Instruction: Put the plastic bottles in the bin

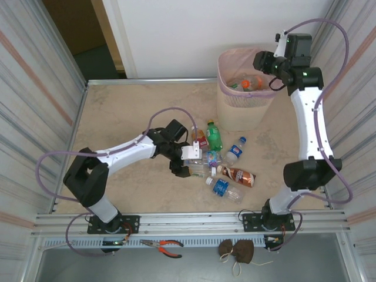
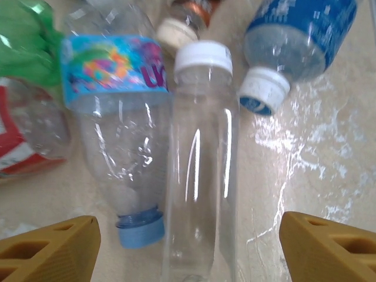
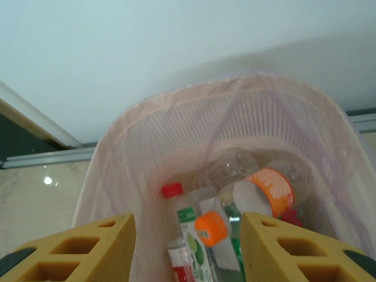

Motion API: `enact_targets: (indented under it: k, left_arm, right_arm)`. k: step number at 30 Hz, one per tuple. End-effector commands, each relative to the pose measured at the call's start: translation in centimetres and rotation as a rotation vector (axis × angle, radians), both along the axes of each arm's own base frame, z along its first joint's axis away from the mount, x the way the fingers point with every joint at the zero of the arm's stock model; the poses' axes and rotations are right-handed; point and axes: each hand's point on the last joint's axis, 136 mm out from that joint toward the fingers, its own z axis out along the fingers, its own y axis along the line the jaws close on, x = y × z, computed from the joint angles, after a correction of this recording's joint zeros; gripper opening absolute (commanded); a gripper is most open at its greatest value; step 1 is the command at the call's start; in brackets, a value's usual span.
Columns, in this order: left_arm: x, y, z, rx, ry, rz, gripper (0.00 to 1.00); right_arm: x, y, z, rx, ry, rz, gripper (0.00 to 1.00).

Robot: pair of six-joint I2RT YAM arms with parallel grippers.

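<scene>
- The bin point(image 1: 244, 100) is a tall beige wastebasket with a slotted upper band and a pink liner; it stands at the far right of the table point(image 1: 129, 111); the right wrist view looks into it and shows bottles inside, one with an orange cap point(image 3: 211, 228), one with a red cap point(image 3: 172, 190)
- The right arm point(image 1: 311, 123) rises upright and bends over the bin's rim; the right gripper point(image 3: 188, 247) hangs above the opening, fingers spread, nothing between them
- The left arm point(image 1: 126, 154) stretches low across the table; the left gripper point(image 2: 188, 247) is spread wide either side of a clear white-capped bottle point(image 2: 200, 176), not pinching it
- The loose bottles lie clustered mid-table, in front of the bin: a green bottle point(image 1: 214, 135), a brown bottle point(image 1: 238, 175), a blue-labelled bottle point(image 1: 236, 150)
- The left wrist view adds a blue-capped bottle point(image 2: 117, 117) with a multicoloured label, touching the clear one side by side
</scene>
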Motion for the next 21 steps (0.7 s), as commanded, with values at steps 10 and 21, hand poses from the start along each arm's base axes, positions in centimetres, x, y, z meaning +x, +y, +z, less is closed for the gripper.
enact_targets:
  k: [10, 21]
  left_arm:
    - [-0.9, 1.2, -4.1, 0.157, 0.001, -0.049, 0.71]
    - [-1.0, 1.7, -4.7, 0.207, -0.006, -0.047, 0.51]
  right_arm:
    - [-4.6, -1.0, 1.0, 0.043, -0.059, -0.025, 0.49]
    - [-5.7, -1.1, 1.2, 0.05, -0.076, -0.026, 0.48]
